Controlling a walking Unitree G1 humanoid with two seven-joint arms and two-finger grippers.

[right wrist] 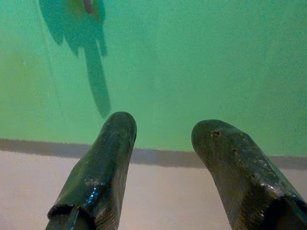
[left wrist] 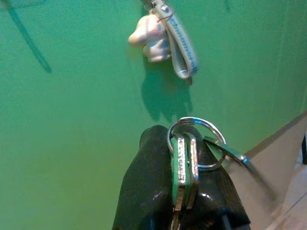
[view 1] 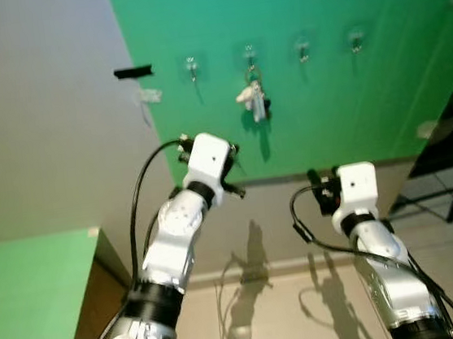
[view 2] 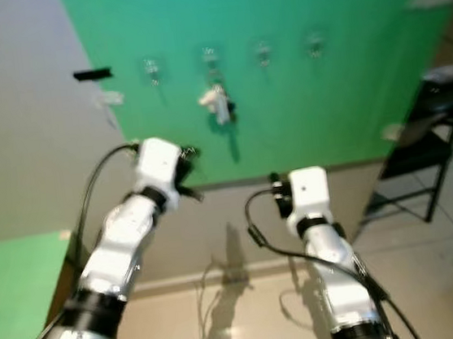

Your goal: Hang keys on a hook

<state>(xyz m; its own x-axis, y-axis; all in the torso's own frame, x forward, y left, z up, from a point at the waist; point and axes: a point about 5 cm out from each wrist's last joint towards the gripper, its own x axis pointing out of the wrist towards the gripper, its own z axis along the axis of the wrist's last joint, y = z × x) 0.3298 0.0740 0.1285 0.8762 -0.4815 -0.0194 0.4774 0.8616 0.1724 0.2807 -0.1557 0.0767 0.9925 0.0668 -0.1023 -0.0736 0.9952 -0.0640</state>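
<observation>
step: approach w/ keys [left wrist: 188, 163] pinched tight in left gripper [left wrist: 184, 191], low by green wall | right gripper [right wrist: 163, 158] idle, jaws apart, empty | next: raise ring to free hook [view 1: 191, 64], left of the hung keychain [view 1: 252, 96]

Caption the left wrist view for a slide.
Left gripper clamps a key ring before the green wall, below a plush keychain already hanging.
</observation>
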